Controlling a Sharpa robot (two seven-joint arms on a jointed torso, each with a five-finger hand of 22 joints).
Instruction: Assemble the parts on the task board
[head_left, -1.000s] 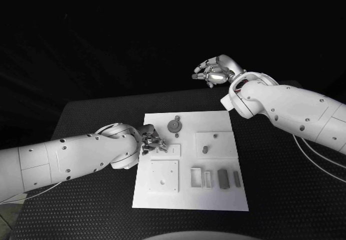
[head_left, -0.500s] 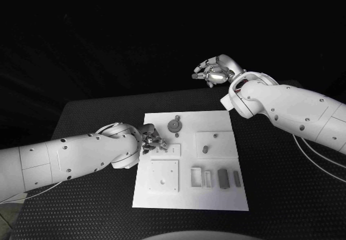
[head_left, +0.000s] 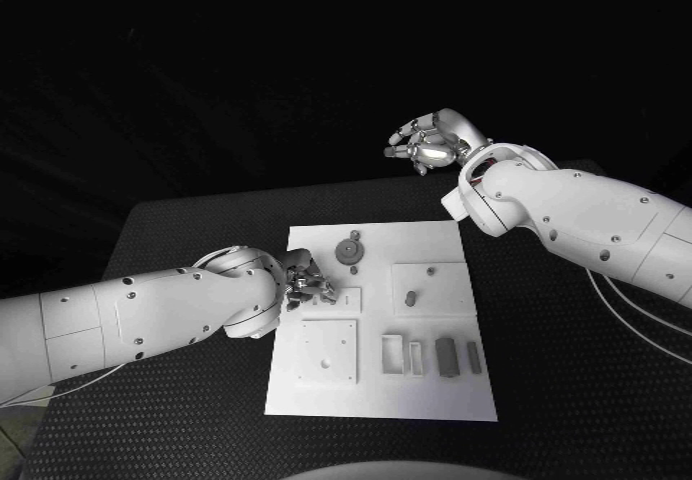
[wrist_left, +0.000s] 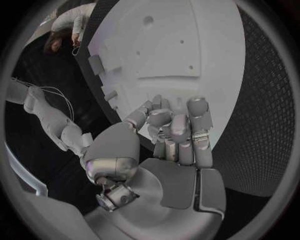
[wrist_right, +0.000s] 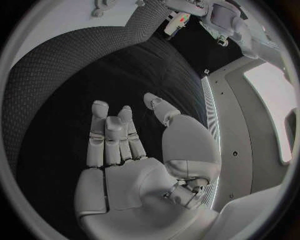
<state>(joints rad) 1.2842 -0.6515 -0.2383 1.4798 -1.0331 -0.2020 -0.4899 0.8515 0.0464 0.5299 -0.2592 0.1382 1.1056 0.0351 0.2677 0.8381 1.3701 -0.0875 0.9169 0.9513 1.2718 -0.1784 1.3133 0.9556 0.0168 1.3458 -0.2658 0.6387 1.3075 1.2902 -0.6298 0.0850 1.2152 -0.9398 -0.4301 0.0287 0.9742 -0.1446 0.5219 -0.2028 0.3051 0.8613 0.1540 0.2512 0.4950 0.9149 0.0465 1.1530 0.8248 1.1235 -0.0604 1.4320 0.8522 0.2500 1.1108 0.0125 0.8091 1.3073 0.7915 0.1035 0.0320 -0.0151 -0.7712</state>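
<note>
Several small grey parts (head_left: 446, 355), likely light, rigid and slippery, need pinching by their sides; my left hand (head_left: 302, 281), at the board's (head_left: 433, 235) left edge, has curled fingers whose contents I cannot tell, and my right hand (head_left: 427, 143) is partly open, holding nothing.

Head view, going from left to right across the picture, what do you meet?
Left robot hand over the white task board's left edge → round grey disc part → small grey peg part in a square recess → right robot hand, raised beyond the black table.
</note>
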